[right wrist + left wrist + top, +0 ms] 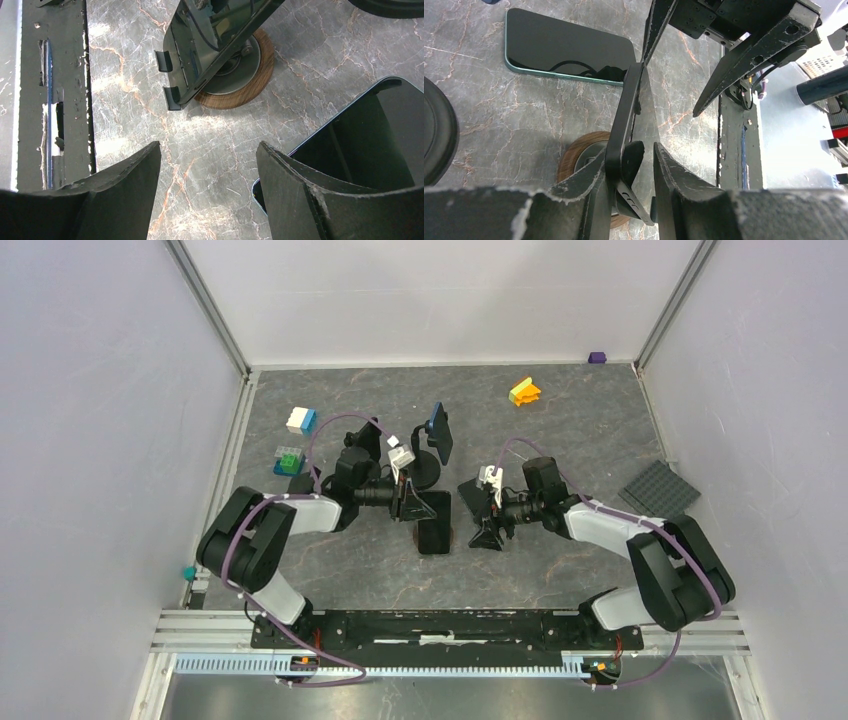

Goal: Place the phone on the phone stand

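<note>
ok so going left to right. The left gripper (629, 152) is pinching the phone stand (626, 115) by its black back plate, one finger on each face, so that arm is busy bracing it. The stand is sitting on its round wooden base (257, 75) about mid-counter (560, 570), a touch toward the near edge. Its two little lips (163, 61) are pointing toward the near edge.

Just right of the stand, the phone (434, 536) is lying flat on the counter. Its long axis is running from the near edge toward the far edge. It's sitting between the two grippers, just beside the stand's base.

The right gripper (208, 145) is hanging low with its fingers spread wide and nothing in them. The phone is lying off to its left. In the wrist view one finger is overlapping the phone's corner, and I honestly can't tell if it's touching. That's the free arm and it's right next to the phone, so I'm guessing the pickup falls to it. It'd probably be gripping across the short width.

The phone itself is looking like a thin glossy black slab with rounded corners and a faint teal rim. It's mirror-shiny and probably slippery on that stone.
</note>
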Controlling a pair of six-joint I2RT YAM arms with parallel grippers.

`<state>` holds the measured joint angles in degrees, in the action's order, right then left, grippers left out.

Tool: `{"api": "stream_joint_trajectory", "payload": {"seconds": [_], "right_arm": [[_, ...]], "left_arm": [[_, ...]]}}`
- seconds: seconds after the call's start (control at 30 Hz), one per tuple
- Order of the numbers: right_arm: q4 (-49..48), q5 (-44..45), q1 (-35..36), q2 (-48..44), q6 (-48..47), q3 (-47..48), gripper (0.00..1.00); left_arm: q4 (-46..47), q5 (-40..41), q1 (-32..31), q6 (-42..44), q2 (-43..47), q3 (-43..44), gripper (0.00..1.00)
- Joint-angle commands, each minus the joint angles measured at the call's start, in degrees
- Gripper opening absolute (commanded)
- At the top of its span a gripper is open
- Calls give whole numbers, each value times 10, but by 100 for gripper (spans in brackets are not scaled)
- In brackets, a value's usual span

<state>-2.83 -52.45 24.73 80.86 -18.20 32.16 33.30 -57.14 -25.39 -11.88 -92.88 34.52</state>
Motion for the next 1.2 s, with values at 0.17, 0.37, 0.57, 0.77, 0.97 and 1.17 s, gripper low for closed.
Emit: {"api": "stream_joint_trajectory", "payload": {"seconds": [0.17, 0.37, 0.57, 0.77, 0.97, 1.17], "right_arm": [[-3, -11, -1, 10, -8, 27, 75], [-2, -13, -2, 14, -8, 29, 75], [-1, -14, -1, 12, -7, 29, 75], [-1, -15, -1, 15, -8, 29, 75], [3, -9, -1, 14, -11, 31, 75], [17, 21, -2, 2, -24, 39, 75]], "left_arm": [[-48, 22, 2, 88, 78, -4, 44], [-86, 40, 3, 117, 100, -2, 51], [-106, 85, 3, 135, 107, 3, 57], [-107, 121, 3, 137, 112, 6, 69], [-107, 135, 3, 136, 126, 8, 79], [-128, 155, 3, 156, 159, 9, 86]]}}
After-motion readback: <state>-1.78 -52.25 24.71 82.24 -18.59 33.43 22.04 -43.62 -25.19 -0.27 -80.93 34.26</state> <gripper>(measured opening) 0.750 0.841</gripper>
